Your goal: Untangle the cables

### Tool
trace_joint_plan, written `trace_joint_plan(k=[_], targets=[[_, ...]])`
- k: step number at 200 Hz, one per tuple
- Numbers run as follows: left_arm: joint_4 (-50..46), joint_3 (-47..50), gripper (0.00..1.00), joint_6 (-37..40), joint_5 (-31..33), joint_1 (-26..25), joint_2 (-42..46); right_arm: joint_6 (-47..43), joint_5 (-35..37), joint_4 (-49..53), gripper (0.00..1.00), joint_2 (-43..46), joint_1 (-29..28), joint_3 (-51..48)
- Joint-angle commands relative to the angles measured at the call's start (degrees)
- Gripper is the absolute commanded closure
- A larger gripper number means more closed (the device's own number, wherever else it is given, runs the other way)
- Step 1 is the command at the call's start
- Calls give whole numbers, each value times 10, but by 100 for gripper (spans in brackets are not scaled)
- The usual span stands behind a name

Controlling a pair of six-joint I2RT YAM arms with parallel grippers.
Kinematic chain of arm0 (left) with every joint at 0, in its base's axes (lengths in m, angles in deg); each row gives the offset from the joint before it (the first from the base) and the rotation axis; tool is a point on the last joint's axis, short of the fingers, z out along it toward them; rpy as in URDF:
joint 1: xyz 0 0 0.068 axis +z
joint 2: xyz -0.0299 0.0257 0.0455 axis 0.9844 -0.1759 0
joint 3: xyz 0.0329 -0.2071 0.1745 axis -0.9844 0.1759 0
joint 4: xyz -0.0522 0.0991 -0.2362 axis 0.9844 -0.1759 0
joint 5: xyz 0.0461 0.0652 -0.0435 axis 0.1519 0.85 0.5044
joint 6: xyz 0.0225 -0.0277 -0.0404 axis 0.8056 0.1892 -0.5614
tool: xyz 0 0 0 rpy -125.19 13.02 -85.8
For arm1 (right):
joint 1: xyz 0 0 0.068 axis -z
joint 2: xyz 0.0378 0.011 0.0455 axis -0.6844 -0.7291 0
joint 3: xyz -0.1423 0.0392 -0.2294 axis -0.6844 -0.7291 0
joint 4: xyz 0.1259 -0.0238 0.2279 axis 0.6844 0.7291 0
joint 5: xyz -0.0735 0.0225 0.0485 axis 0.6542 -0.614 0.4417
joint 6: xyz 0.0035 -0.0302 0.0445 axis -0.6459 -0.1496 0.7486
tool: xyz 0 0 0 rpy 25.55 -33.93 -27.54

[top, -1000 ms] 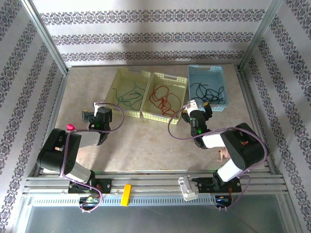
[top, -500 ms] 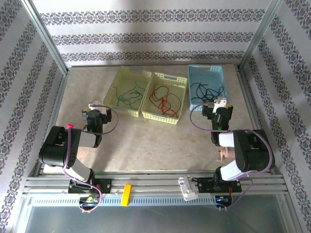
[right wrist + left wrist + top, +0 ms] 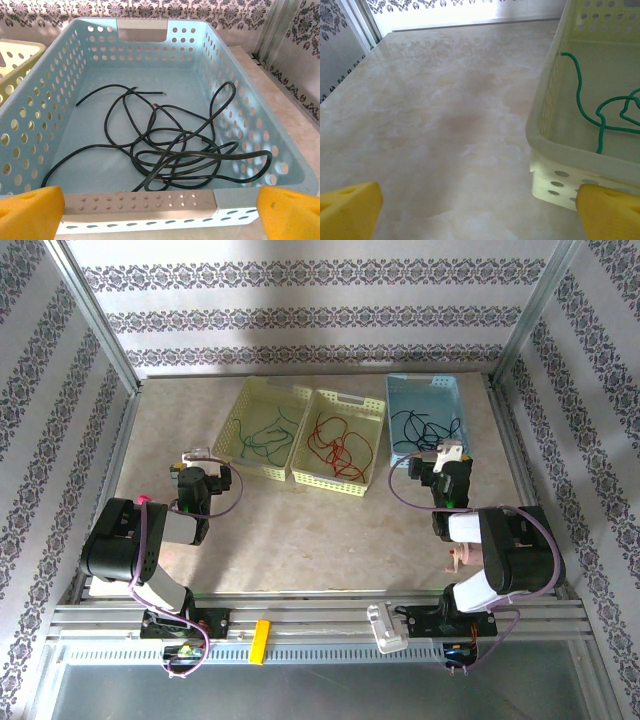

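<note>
- From above, three baskets sat in a row toward the far side of the table (image 3: 320, 540), one wire in each. The green cable (image 3: 262, 435) lay in the left yellow basket (image 3: 275, 386), the red cable (image 3: 340, 445) in the middle yellow basket (image 3: 352, 396), and the black cable (image 3: 425, 427) in the blue basket (image 3: 422, 379).
- Each wire lay apart from the other two, so, judging by the layout, the untangling looked finished.
- The left gripper (image 3: 198, 462) was near the left yellow basket's near corner, its claw spread wide and empty.
- The right gripper (image 3: 443, 460) sat just in front of the blue basket, its claw also wide and holding nothing.
- Empty claws standing back from the baskets suited a job with nothing left to carry.
- The overhead view gave the whole row at once, but the wires there were thin scribbles.
- The right wrist view gave more detail. The black cable crossed over itself in several loose loops on the basket floor, with the claw's yellow pads (image 3: 30, 207) at the bottom corners.
- The left wrist view showed the green cable rising against the basket's inner wall toward the rim, with bare table beside the basket.
</note>
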Motion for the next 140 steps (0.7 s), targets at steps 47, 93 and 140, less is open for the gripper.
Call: trace_joint_plan(k=[47, 93, 140], targets=[[20, -1, 1, -17, -21, 17, -1, 12, -20, -8, 2, -3, 2, 2], [21, -1, 1, -17, -21, 17, -1, 12, -24, -8, 2, -3, 5, 2], [21, -1, 1, -16, -21, 17, -1, 13, -25, -7, 2, -3, 5, 2]])
